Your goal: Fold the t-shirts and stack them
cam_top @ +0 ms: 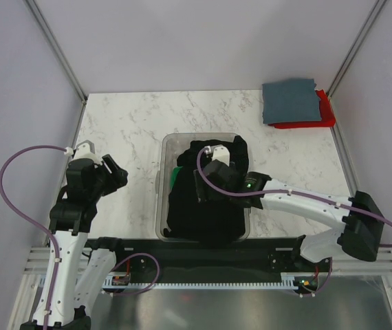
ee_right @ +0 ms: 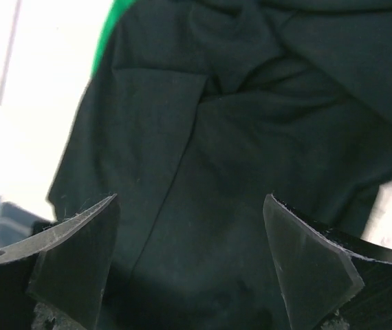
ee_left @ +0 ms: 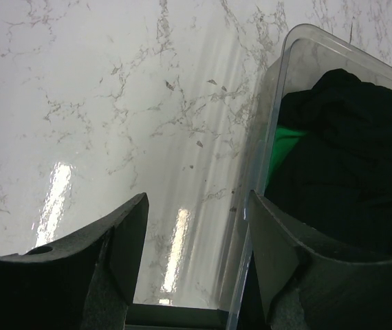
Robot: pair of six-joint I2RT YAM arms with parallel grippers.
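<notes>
Black fills my right wrist feed: the black shirt (ee_right: 251,137) lies bunched in the bin (cam_top: 160,206) at the centre of the top view. A sliver of green shirt (ee_left: 283,146) sits against the bin's left wall. My right gripper (ee_right: 190,206) is over the black shirt, fingers spread wide and pinching nothing (I can't tell if they touch it). My left gripper (ee_left: 196,203) is spread too, over the table (cam_top: 127,124) just beside the bin. At upper right, a folded grey-blue shirt (cam_top: 290,102) lies on a red shirt (cam_top: 325,113).
</notes>
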